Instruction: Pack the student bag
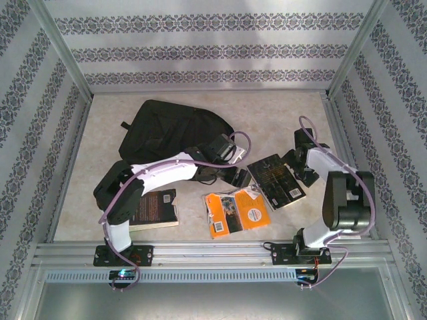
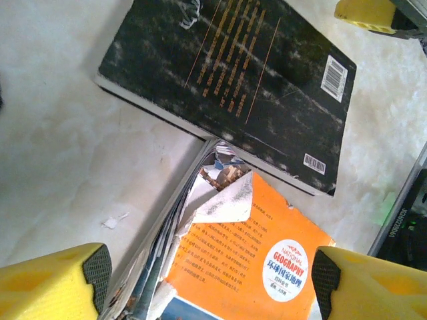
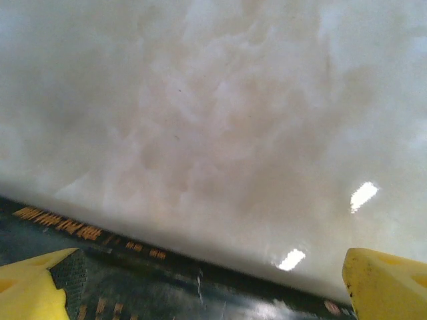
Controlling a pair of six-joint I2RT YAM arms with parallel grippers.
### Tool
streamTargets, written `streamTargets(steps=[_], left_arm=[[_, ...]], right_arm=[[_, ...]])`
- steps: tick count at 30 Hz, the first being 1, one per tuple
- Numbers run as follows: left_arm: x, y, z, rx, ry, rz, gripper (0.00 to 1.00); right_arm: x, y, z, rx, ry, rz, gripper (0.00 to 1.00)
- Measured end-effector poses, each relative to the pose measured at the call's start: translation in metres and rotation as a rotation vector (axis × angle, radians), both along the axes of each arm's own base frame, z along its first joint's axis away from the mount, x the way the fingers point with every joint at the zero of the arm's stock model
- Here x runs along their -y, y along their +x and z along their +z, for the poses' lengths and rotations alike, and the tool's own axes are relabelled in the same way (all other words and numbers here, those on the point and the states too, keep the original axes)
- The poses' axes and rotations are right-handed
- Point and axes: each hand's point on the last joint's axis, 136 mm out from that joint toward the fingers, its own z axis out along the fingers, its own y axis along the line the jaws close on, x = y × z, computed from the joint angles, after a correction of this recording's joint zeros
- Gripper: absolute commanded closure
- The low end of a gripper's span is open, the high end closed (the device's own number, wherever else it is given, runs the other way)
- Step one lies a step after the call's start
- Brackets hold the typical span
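The student bag [image 1: 170, 130], a big black soft backpack, lies at the back left of the table. My left gripper [image 1: 237, 177] hangs open in front of it, above the table. In the left wrist view its yellow fingers [image 2: 60, 283] stand wide on either side of an orange geography magazine [image 2: 247, 267] with a torn, curled cover. A dark-covered book [image 1: 277, 181] lies just beyond the magazine. My right gripper [image 1: 295, 171] is open at that book's far edge. Between its tips [image 3: 213, 287] I see the book's cover [image 3: 167, 287] and bare table, with nothing held.
A second dark book [image 1: 153, 208] lies near the front left, partly under my left arm. The orange magazine [image 1: 233, 210] is at the front centre. Metal frame rails [image 1: 213, 250] edge the table and patterned walls close it in.
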Motion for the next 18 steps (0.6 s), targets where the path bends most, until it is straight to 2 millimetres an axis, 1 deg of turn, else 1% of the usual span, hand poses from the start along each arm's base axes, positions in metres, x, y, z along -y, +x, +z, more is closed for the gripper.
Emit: streamTargets(steps=[2, 7, 9, 12, 18], left_arm=[[0.004, 0.0, -0.007, -0.044, -0.014, 0.021, 0.2], [0.017, 0.008, -0.029, -0.142, -0.03, 0.104, 0.21], [0.026, 0.017, -0.038, -0.169, -0.026, 0.136, 0.19], [0.037, 0.031, -0.049, -0.182, -0.02, 0.175, 0.18], [0.063, 0.06, -0.058, -0.179, -0.028, 0.21, 0.19]], right_arm=[[-0.004, 0.001, -0.007, -0.015, 0.022, 0.024, 0.02], [-0.019, 0.009, -0.005, 0.037, 0.099, 0.066, 0.02], [-0.024, 0.007, -0.006, 0.048, 0.129, 0.077, 0.02], [-0.026, 0.007, -0.005, 0.064, 0.148, 0.078, 0.02], [-0.026, 0.008, -0.005, 0.08, 0.155, 0.077, 0.02]])
